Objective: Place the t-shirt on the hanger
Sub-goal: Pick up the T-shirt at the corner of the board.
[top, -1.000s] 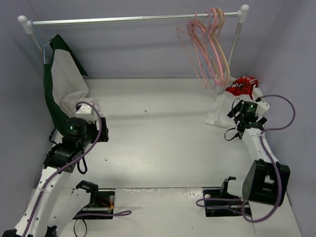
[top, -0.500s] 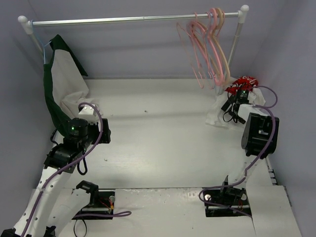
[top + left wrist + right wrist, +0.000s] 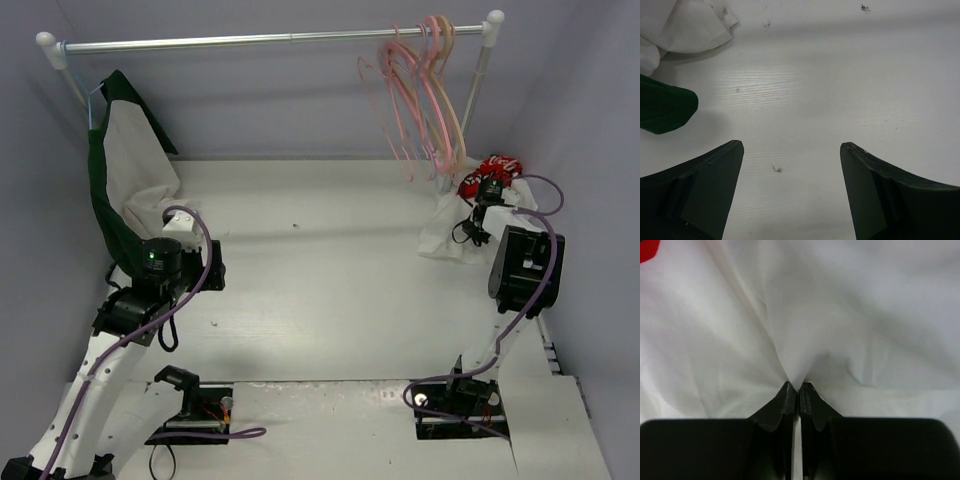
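The white t-shirt (image 3: 443, 231) lies crumpled at the back right of the table, its red print (image 3: 498, 167) uppermost. My right gripper (image 3: 487, 192) is down on it. In the right wrist view the right gripper (image 3: 799, 386) is shut, pinching a fold of the white t-shirt (image 3: 840, 305). Thin pale-pink hangers, the hanger (image 3: 387, 92) among them, hang from the rail's right end above the shirt. My left gripper (image 3: 791, 146) stands open over bare table at the left, nothing between its fingers.
The metal rail (image 3: 250, 40) spans the back. A white shirt with dark green sleeves (image 3: 125, 170) hangs at its left end; its green sleeve (image 3: 662, 105) lies close to my left gripper. Thicker peach hangers (image 3: 448, 95) hang beside the pink ones.
My right arm has stretched back over the t-shirt and its gripper has gone from open to shut on the cloth. The left arm has hardly moved.
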Robot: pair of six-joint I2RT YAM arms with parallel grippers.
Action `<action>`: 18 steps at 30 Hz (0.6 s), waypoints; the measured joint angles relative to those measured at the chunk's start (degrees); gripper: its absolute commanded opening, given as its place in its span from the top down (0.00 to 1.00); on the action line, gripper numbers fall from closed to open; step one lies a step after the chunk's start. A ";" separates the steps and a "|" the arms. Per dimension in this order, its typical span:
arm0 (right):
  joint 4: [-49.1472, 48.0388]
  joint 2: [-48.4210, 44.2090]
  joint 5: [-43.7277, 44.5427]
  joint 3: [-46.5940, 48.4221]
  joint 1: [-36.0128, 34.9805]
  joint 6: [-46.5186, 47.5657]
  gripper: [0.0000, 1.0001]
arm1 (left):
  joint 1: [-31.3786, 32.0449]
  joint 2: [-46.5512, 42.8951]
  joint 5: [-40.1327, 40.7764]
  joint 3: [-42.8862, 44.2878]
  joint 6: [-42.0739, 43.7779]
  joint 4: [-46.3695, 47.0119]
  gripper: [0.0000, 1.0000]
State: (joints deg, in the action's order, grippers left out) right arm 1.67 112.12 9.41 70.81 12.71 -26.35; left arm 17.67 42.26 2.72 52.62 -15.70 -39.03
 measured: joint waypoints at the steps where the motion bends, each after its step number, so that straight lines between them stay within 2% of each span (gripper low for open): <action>1: 0.81 -0.79 0.26 -0.09 -0.04 0.11 1.00 | 0.00 0.15 0.00 0.11 0.00 -0.20 0.21; 7: 8.15 -14.53 2.36 2.03 -0.74 3.06 1.00 | 0.57 3.13 0.00 3.56 0.00 -0.85 0.21; 13: 14.12 -29.20 2.67 15.96 -1.18 10.34 1.00 | 2.23 7.65 -0.13 9.73 0.20 -0.57 0.21; 18: 20.57 -38.01 3.50 21.92 -2.78 15.89 1.00 | 3.80 11.15 0.15 14.71 0.55 -0.55 0.21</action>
State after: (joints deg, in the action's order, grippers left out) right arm 22.24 74.11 12.91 92.73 9.93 -10.46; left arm 21.47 53.41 2.87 67.33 -15.16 -39.57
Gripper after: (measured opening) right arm 0.070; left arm 0.792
